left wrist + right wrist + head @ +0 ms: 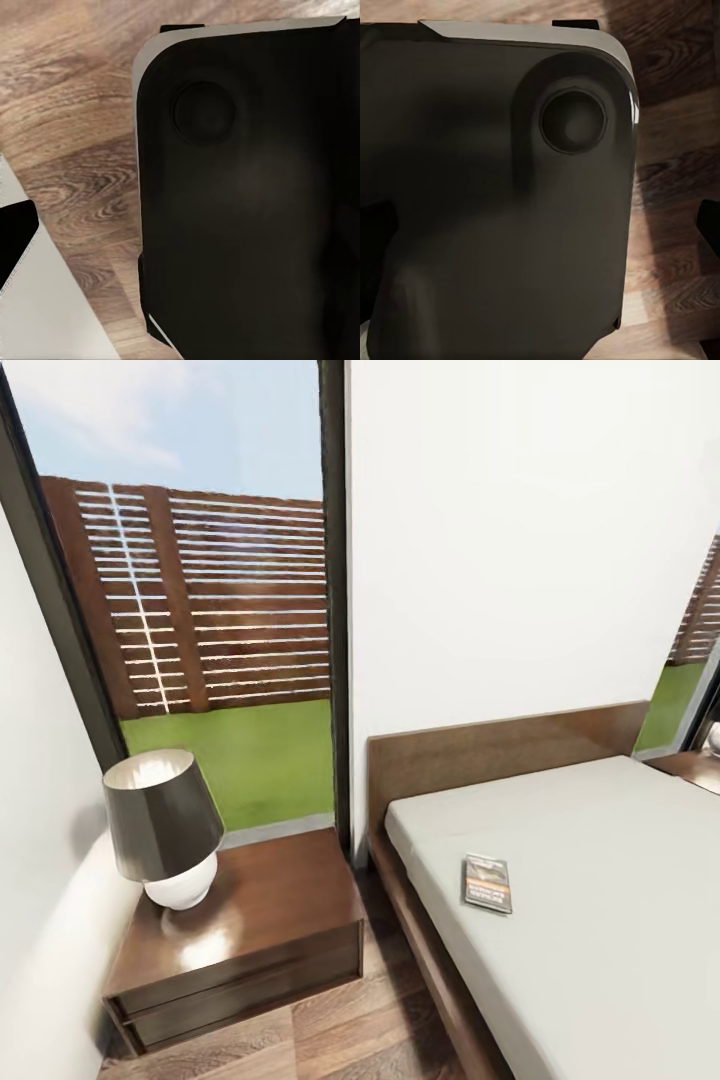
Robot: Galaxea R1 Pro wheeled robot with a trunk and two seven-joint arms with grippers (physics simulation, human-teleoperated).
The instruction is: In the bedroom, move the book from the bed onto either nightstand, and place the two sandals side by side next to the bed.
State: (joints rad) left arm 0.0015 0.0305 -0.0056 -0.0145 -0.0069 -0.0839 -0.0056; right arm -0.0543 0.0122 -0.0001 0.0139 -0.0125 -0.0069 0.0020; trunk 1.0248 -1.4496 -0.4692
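Observation:
The book (487, 882), thin with a dark cover and an orange band, lies flat on the pale mattress of the bed (600, 860), near its left edge. A dark brown nightstand (270, 910) stands left of the bed under a window. The corner of a second nightstand (695, 768) shows at the far right. The sandals are out of view. My left gripper (180, 244) hangs over the wood floor with one black finger (15, 238) at the picture's edge. On my right gripper (540, 240) a finger (709, 234) sits wide apart from the other, with nothing between them.
A lamp (165, 825) with a dark shade and white base occupies the near nightstand's left part. A white wall (40, 860) closes in on the left. A narrow strip of plank floor (340, 1030) runs between nightstand and bed. The robot's dark base (247, 195) lies below both wrists.

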